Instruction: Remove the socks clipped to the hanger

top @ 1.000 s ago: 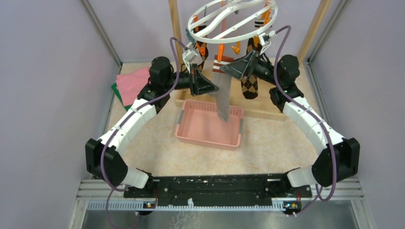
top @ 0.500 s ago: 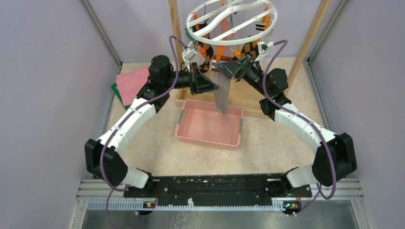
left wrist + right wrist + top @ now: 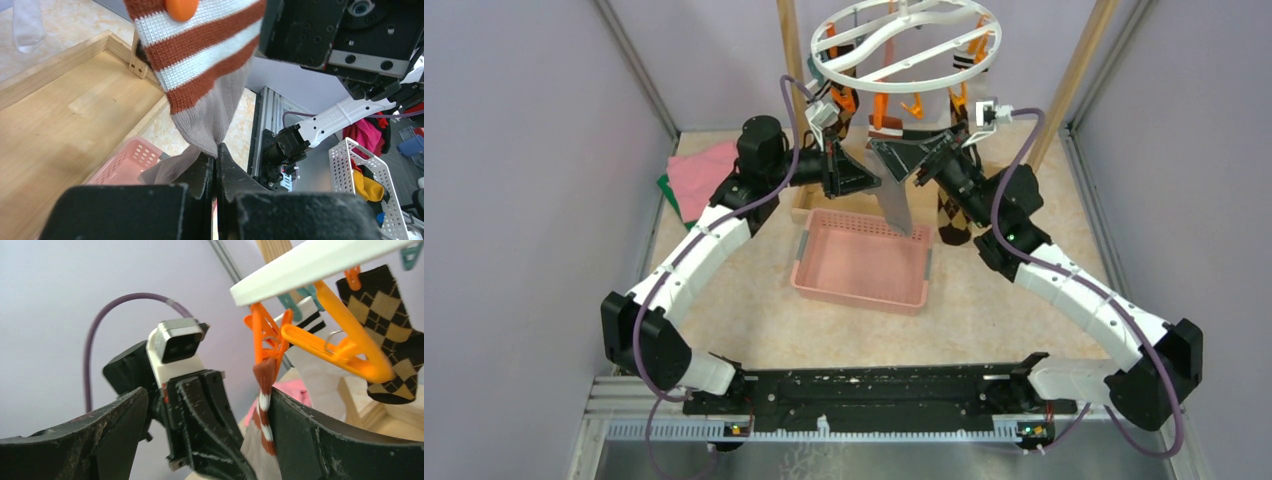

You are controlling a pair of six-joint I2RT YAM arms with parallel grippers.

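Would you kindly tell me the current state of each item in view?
striped-cuff grey sock: clipped to the hanger, pinched lower down by left gripper.
orange clip: shut on that sock's cuff.
left gripper: shut on the sock.
right gripper: open, near the clip.
argyle sock: hanging clipped.
pink basket: no sock visible inside.

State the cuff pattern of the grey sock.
Rust-and-white stripes; the cuff shows best in the left wrist view.

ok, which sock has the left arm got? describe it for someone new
Find the white ring hanger at the top of the overhead view, then look under its middle, above the pink basket. The one long sock hanging there from an orange clip is pinched by the left gripper. Unlike the dark argyle sock beside it, it is grey with a rust-and-white striped cuff.
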